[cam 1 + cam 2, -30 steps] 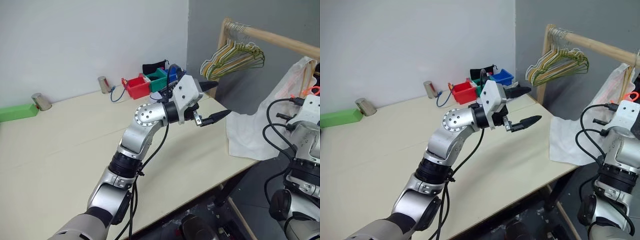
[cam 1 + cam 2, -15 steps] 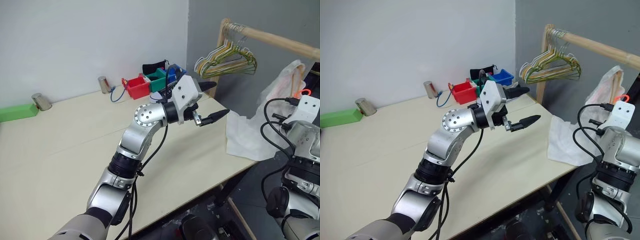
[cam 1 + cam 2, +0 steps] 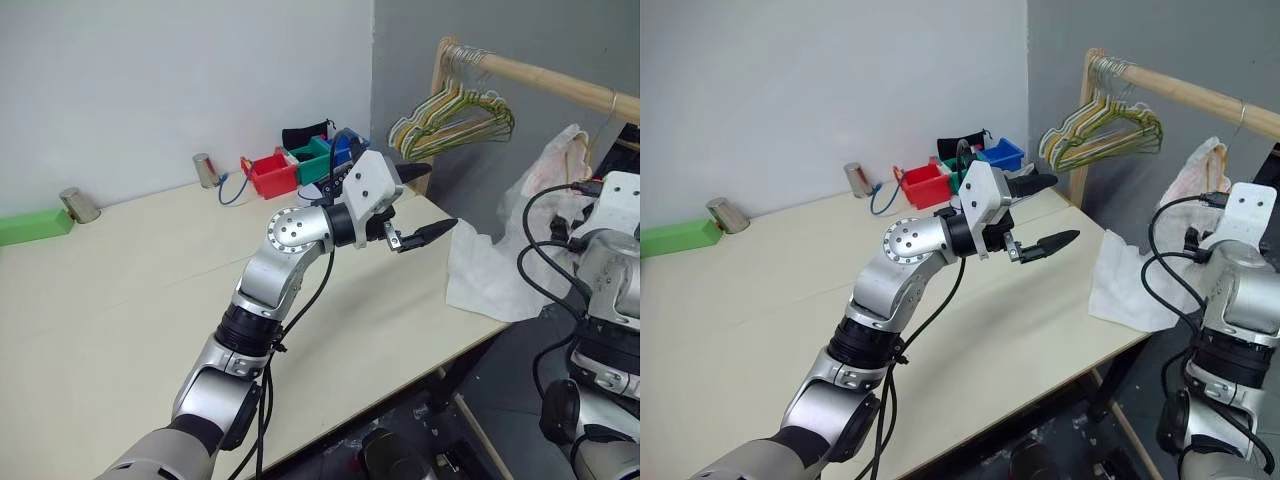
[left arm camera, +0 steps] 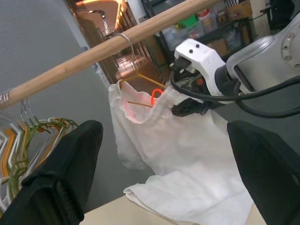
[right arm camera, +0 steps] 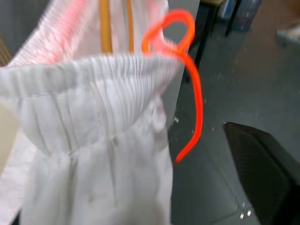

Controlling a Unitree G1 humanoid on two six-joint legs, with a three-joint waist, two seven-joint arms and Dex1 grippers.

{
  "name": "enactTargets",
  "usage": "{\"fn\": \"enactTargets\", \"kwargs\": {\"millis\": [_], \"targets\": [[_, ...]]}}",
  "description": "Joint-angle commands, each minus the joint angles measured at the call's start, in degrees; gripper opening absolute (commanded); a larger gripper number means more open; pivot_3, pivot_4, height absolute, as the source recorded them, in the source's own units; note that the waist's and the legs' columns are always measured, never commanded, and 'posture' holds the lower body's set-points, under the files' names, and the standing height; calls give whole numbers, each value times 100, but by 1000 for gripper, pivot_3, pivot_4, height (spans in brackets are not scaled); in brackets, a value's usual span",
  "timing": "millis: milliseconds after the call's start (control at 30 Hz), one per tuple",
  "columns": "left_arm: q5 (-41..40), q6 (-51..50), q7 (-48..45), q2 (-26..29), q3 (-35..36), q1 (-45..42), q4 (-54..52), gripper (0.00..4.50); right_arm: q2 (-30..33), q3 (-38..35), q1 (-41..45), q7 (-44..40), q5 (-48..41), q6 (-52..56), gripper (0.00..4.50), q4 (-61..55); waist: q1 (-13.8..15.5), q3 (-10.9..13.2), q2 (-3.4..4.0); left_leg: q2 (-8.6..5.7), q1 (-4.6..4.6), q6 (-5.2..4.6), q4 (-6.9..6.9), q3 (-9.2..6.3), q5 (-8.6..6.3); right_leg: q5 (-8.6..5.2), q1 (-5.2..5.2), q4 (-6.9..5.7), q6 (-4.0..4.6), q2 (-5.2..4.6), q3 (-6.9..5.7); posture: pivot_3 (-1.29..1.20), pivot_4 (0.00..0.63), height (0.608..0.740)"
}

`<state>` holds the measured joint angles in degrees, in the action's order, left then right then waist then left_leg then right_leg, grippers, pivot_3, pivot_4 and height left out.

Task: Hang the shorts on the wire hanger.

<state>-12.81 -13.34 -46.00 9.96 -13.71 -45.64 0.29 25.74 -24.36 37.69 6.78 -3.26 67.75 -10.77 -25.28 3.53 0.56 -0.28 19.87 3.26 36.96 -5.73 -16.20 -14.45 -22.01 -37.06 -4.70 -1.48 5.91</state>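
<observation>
1. The shorts (image 4: 164, 140) hung by their gathered waistband on the wire hanger (image 4: 140, 91), whose pale hook was looped over the wooden rail (image 4: 93, 44); the lower cloth trailed down onto the corner of the table (image 3: 120, 330), so the garment was draped rather than hanging free.
2. The right gripper (image 4: 190, 107) sat just beside the waistband with its fingers spread wide and the cloth still between them; in its own wrist view the waistband stood close in front and a loop of orange cord (image 5: 187, 70) curled next to it.
3. The left gripper (image 3: 420, 205) hovered over the table edge, near the shorts but apart from them, its jaws wide and empty.
4. By my reading the hanging itself was done; what seemed left was drawing the right arm clear, and perhaps lifting the trailing cloth off the table.
5. A bunch of spare hangers (image 3: 455, 110) hung further along the rail, well apart.
</observation>
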Motion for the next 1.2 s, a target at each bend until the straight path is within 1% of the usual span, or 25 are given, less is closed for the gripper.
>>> {"fn": "enactTargets", "kwargs": {"millis": [33, 200, 267, 400, 533, 667, 767, 967, 1133, 1200], "targets": [[-132, -30, -171, 123, 79, -15, -232, 4500, 2, 215, 60, 96, 158, 239, 4447, -859, -1, 0, 0, 0, 0, 0, 0, 0, 0, 0, 0, 0, 0, 0, 0, -431, 0, 740], [-282, -128, -163, 196, 282, -20, -226, 4500, 68, 489, 150, 69, 268, 290, 4447, -1193, -8, 0, 0, 0, 0, 0, 1, 0, 0, -1, 0, 2, -1, 0, 0, -438, 0, 740], [-383, -257, -86, 224, 420, 25, -281, 4500, 88, 747, 242, -14, 290, 233, 4447, -1274, -13, 0, 0, 0, 0, 0, 0, 0, 0, -1, 0, 3, -1, -1, 0, -429, 0, 740], [-451, -478, 31, 359, 544, 228, -524, 4500, -30, 950, 324, -104, 258, 294, 4447, -1316, -39, 0, 0, 2, -2, 0, -2, -4, 0, -1, -1, 2, -1, 2, -1, -410, 0, 740], [-461, -650, 97, 529, 579, 456, -804, 4500, -271, 795, 216, -141, 196, 489, 4447, -1222, 5, -2, -3, 1, -1, 0, 1, -17, 0, -1, -1, 2, -2, 2, -6, -387, 0, 740], [-465, -722, 154, 657, 611, 562, -934, 4500, -624, 479, 276, -143, 126, 783, 4447, -1080, 100, -2, -4, -5, 0, 0, 4, -31, 0, 0, -2, 1, -2, 1, -10, -369, 0, 740], [-461, -746, 176, 712, 629, 588, -970, 4500, -718, 419, 329, -175, 132, 855, 4447, -1029, 161, -4, -5, -6, -2, 0, 4, -34, 0, 0, -2, -2, -2, 2, -10, -367, 0, 740], [-478, -749, 173, 752, 627, 546, -935, 4500, -733, 514, 291, -289, 129, 1011, 4447, -1142, 167, -4, -5, -6, -2, 0, 3, -37, 0, 0, -2, -3, -1, 2, -13, -373, 0, 740], [-515, -768, 132, 781, 629, 517, -929, 4500, -408, 903, 154, -298, 351, 853, 4447, -1450, 164, -4, -5, -6, -2, 0, 2, -37, 0, 0, -2, -3, -1, 2, -13, -383, 0, 740], [-541, -795, 113, 806, 634, 517, -945, 4500, -350, 954, 211, -237, 420, 946, 4447, -1610, 162, -4, -5, -6, -2, 0, 2, -37, 0, 0, -2, -2, -1, 2, -13, -385, 0, 740]]}}
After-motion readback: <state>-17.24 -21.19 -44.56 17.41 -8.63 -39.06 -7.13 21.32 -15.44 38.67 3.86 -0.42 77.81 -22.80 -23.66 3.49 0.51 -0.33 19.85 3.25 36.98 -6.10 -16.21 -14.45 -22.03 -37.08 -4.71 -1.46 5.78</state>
